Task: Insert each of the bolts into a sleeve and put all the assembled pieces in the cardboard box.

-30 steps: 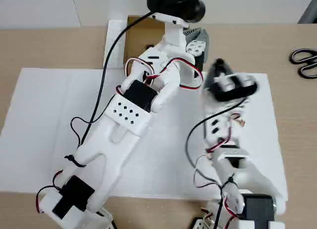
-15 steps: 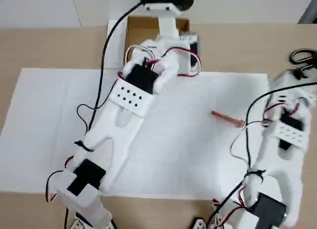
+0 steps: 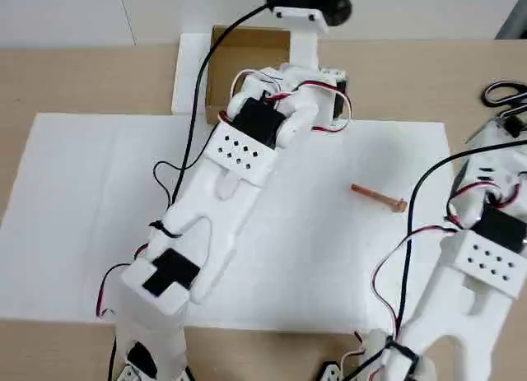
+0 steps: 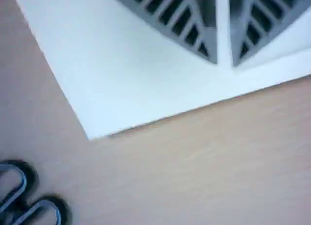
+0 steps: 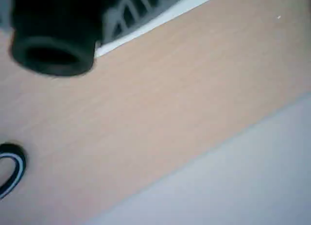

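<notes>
Bolt point(image 3: 377, 197), slim, copper-brown, one capped end

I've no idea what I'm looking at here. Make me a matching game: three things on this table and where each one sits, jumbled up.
1. bolt
2. cardboard box
3. scissors

A. on the bare table, at the high view's right edge
B. lying on the white sheet
C. past the sheet's far edge, partly behind an arm

Pairs: 1-B, 2-C, 3-A

Overhead; wrists close over table point(image 3: 82, 76)
</notes>
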`<state>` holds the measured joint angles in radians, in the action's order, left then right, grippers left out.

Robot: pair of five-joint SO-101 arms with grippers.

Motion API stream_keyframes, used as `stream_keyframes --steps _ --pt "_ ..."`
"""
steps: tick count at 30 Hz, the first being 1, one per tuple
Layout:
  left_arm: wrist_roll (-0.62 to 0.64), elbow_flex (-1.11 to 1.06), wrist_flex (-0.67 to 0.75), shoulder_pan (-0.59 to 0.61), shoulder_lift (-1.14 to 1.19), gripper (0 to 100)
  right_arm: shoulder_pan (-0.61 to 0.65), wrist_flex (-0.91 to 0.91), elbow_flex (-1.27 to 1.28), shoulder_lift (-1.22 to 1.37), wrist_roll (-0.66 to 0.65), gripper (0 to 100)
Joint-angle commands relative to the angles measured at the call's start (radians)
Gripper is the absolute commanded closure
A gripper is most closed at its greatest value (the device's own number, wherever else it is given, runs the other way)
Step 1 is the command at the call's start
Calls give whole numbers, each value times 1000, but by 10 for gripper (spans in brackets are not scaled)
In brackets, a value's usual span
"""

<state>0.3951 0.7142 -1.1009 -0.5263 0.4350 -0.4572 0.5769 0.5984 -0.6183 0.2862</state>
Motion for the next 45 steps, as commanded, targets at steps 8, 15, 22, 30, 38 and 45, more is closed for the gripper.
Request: stream_keyframes --steps 8,15,22,30,38,45 --pt "-146 245 -347 -98 61 992 -67 18 -69 -8 -87 996" --pt "-407 251 -427 -160 123 953 -151 48 -72 44 -233 996" --pt "-603 252 -436 -183 242 936 -262 85 -74 44 -390 996" --pt "-641 306 -361 -183 370 927 -415 88 -69 51 -548 996" --pt "-603 539 -339 -184 514 910 -452 131 -69 44 -600 996" --pt "-767 555 -419 -226 529 910 -433 182 -69 44 -600 996"
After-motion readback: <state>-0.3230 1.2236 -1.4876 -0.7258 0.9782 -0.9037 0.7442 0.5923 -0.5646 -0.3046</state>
